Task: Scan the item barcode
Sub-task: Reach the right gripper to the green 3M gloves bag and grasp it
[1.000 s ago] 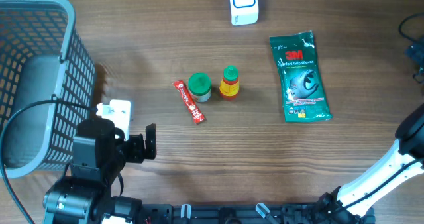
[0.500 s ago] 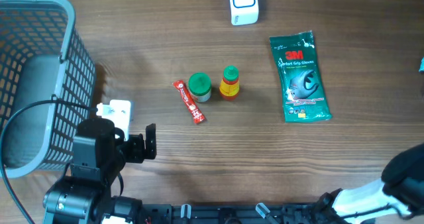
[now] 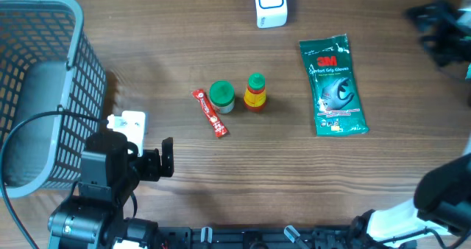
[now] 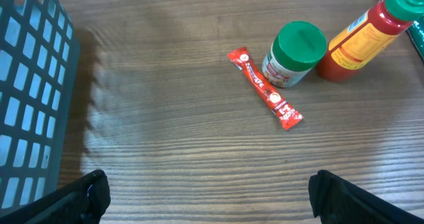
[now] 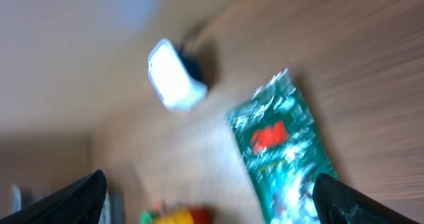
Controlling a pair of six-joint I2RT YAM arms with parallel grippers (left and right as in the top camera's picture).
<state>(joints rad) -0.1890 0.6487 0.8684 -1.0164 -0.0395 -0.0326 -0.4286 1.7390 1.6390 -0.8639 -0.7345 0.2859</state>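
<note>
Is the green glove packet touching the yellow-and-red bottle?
Apart. The overhead view shows bare table between the glove packet and the bottle.

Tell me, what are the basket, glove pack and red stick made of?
Basket: likely moulded plastic, matte blue-grey, with uniform grid walls. Glove pack: glossy plastic film, judging by its sheen and crinkles. Red stick: probably a printed foil or plastic sachet, flat with sealed ends.

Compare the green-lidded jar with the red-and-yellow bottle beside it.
The jar is short and squat; the bottle is taller and slimmer. The jar's lid is wide and flat; the bottle's cap is narrow. The jar looks pale; the bottle is red with a yellow label. Both stand upright, green-topped, side by side.
</note>
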